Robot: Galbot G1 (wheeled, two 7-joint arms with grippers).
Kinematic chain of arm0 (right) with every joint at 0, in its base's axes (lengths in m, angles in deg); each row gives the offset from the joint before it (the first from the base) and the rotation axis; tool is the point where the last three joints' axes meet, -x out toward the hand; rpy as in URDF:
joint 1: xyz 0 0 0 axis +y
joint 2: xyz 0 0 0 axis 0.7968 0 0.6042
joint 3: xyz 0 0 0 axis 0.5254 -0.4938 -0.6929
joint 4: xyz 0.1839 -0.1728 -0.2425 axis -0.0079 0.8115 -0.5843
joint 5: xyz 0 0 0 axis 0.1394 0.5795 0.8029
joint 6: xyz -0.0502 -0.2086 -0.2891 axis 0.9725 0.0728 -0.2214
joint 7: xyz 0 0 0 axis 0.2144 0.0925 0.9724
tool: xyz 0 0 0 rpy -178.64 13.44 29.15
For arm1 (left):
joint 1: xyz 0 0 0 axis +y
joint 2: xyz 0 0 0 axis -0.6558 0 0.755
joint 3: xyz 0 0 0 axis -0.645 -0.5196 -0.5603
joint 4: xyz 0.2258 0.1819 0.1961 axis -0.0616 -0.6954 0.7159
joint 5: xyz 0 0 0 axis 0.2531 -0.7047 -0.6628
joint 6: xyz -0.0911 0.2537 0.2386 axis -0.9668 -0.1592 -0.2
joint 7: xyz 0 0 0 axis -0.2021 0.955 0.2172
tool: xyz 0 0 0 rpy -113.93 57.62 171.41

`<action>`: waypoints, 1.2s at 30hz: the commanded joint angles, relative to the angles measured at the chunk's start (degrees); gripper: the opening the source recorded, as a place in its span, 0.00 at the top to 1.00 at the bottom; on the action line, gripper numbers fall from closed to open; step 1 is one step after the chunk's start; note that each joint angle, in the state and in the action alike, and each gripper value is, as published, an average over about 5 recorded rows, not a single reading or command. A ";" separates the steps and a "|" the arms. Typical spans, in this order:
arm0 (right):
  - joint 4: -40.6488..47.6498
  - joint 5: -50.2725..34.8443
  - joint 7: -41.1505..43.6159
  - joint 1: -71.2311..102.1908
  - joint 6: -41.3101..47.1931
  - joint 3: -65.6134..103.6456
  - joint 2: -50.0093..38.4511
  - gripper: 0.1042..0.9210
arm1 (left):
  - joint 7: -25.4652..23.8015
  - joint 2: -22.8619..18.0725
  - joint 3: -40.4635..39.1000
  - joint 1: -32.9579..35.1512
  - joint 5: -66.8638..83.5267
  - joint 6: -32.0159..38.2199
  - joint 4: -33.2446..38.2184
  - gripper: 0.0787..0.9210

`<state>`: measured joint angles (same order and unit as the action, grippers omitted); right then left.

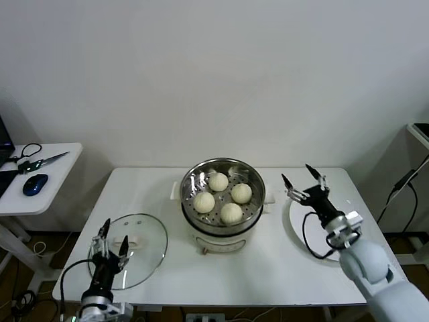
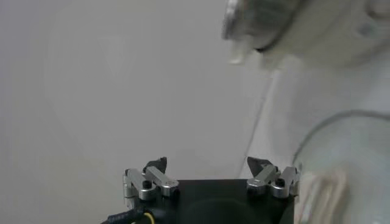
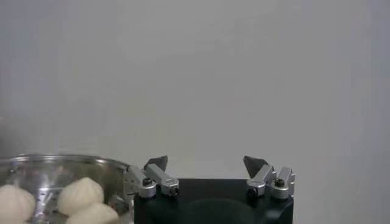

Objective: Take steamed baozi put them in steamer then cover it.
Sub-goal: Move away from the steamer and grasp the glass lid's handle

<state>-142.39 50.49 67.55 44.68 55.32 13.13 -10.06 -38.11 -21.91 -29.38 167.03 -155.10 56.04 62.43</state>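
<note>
Right now you are looking over a white rectangular table (image 1: 167, 275) with the round shiny stainless-steel steamer (image 1: 190, 182) sitting at its centre on a white base, its top uncovered. To its left, the round clear glass lid (image 1: 149, 238) is lying flat on the table near the front edge, and to its right a flat white plate (image 1: 293, 225) is resting bare, which suggests loading is finished.

Inside the steamer, all four cream-white steamed baozi (image 1: 218, 181) are sitting on the perforated tray, spaced apart in a rough diamond, so by my reading only the covering step is left.

Your right gripper (image 1: 303, 180) is moving above the inner side of the plate, just beside the steamer, its two fingers spread wide and holding nothing; the right wrist view is showing the steamer rim and buns close by. It seems to be moving clear of the pot.

Your left gripper (image 1: 111, 235) is hanging over the near-left part of the glass lid, fingers parted and empty, probably lining up on the lid's handle (image 1: 137, 239) for the lift. Expect the smooth glass to be slippery, so you are needing a centred grip on that handle.
</note>
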 commanded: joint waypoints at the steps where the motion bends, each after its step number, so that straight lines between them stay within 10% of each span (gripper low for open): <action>1: -5.84 3.48 -2.45 11.32 4.15 11.89 5.27 0.12 | 0.04 -0.93 -4.07 -0.52 -31.22 -6.27 -7.65 0.12; 36: -2.86 9.32 -0.24 10.48 3.65 11.70 6.69 0.12 | 12.49 -1.62 -2.64 -20.71 -24.95 -6.85 -33.09 0.12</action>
<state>-145.32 58.95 67.02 54.76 58.91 24.42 -3.75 -27.29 -23.79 -32.09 150.60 -180.03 49.65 34.09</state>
